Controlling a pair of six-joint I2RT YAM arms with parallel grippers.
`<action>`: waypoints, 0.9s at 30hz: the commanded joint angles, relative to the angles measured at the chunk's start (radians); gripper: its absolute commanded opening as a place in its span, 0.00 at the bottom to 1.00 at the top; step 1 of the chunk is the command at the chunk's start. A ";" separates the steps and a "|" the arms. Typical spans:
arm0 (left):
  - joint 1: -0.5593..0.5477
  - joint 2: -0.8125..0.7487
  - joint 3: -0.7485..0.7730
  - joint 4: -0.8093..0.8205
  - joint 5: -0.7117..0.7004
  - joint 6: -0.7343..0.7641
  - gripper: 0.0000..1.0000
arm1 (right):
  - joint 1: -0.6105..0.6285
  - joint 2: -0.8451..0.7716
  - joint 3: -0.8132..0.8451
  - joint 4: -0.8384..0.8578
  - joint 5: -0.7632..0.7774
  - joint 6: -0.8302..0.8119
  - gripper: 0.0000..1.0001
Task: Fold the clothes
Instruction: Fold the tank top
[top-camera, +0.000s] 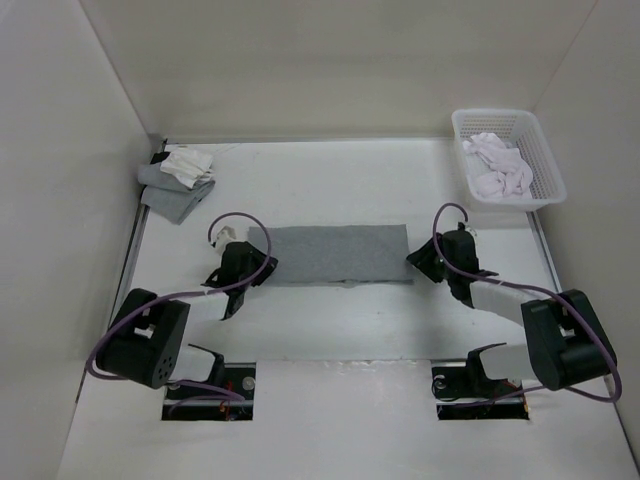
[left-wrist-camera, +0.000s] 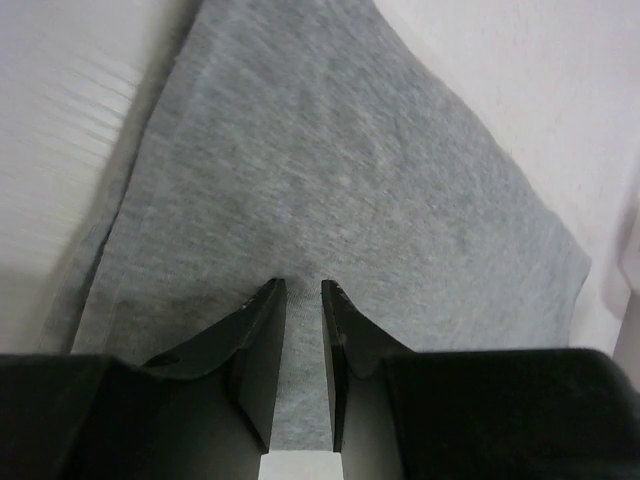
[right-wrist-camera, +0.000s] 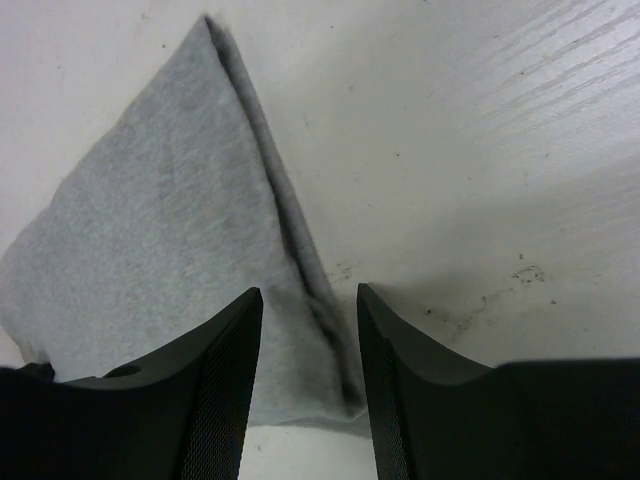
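Reaching forward from the near edge of the white surface (top-camera: 330, 335), the black left arm (top-camera: 150, 338) and black right arm (top-camera: 562, 342) each end at one short end of the plain light-grey T-shirt (top-camera: 340, 253). The shirt lies in the middle of the surface, folded into a long flat rectangle running left to right, with a small wrinkle along its near edge. The left gripper (left-wrist-camera: 303, 290) hangs over the shirt's left end. Its wrist view shows the two black fingers (left-wrist-camera: 262, 345) pointing down at the knit with only a narrow gap between them. The fabric lies flat beneath and shows through that gap, so the jaws are slightly parted and hold nothing. The right gripper (right-wrist-camera: 310, 295) is at the shirt's right end with its jaws parted wider. A folded edge of the shirt runs under the gap and rests on the scuffed surface, pinched by neither finger. Farther back, in the far left corner, a thicker folded grey cloth (top-camera: 165, 198) lies with a crumpled white cloth (top-camera: 188, 165) on top of it. In the far right corner stands a white plastic lattice basket (top-camera: 545, 165) holding a heap of white garments (top-camera: 500, 168).
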 joint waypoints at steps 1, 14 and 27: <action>0.103 0.001 -0.055 0.038 0.020 0.009 0.21 | 0.020 0.003 0.023 0.065 -0.023 0.027 0.48; 0.102 -0.163 -0.017 0.034 0.052 0.033 0.22 | 0.115 0.124 -0.029 0.239 -0.152 0.089 0.49; -0.088 -0.326 0.083 -0.037 -0.047 0.112 0.26 | 0.076 0.023 -0.099 0.332 -0.092 0.176 0.01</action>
